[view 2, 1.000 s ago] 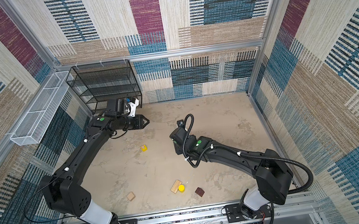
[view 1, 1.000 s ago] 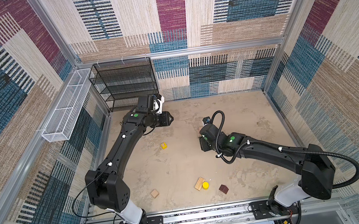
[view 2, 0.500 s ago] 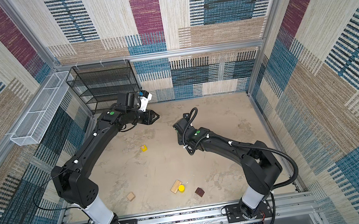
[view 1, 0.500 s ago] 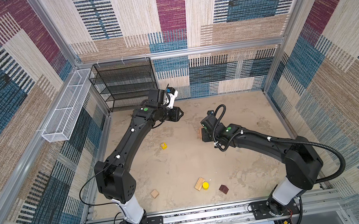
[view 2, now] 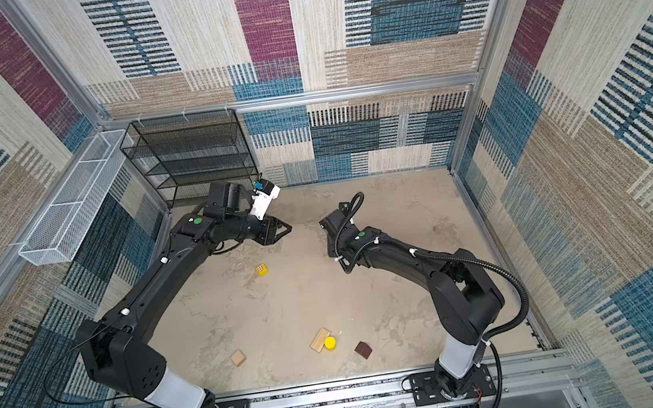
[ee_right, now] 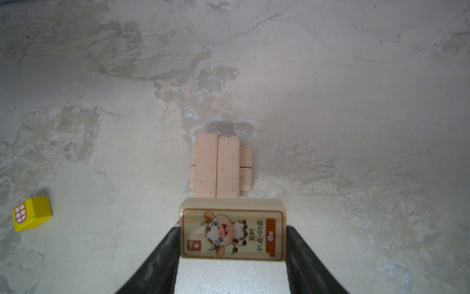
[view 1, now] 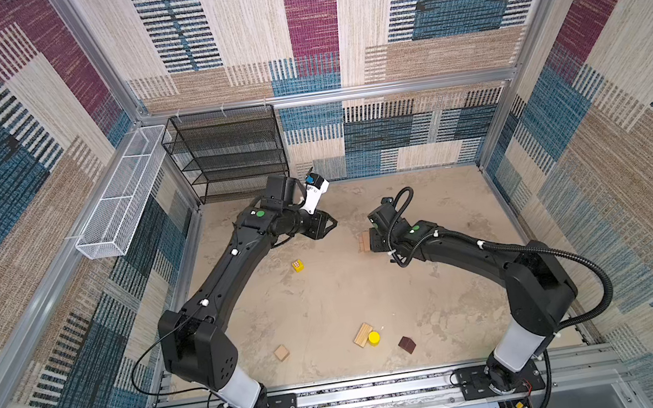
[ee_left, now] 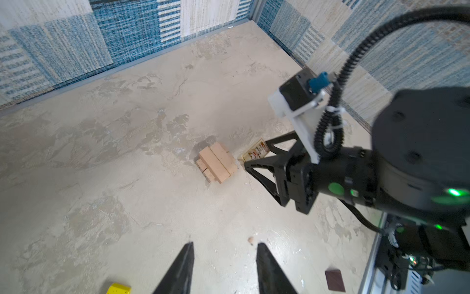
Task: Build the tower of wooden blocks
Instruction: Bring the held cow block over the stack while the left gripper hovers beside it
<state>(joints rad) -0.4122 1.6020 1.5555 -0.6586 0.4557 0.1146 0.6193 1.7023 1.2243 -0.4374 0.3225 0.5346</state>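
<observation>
The jaws of the right gripper [ee_right: 232,229] are clamped on the ends of a printed plank [ee_right: 231,236], held flat with the picture up. The tower [ee_right: 217,168], two crossed layers of plain planks, stands just beyond it; whether they touch I cannot tell. I think the plank must first be higher than the top layer. Then it should go forward, level and centred, across the two top planks, and be released only when it rests. The left gripper [ee_left: 225,245] hangs farther off, jaws apart and empty. The print shows a cartoon ox, the word "Ox", and "01" and "03" with Chinese characters. The yellow cube [ee_right: 31,212], well apart, carries only a red window grid.
</observation>
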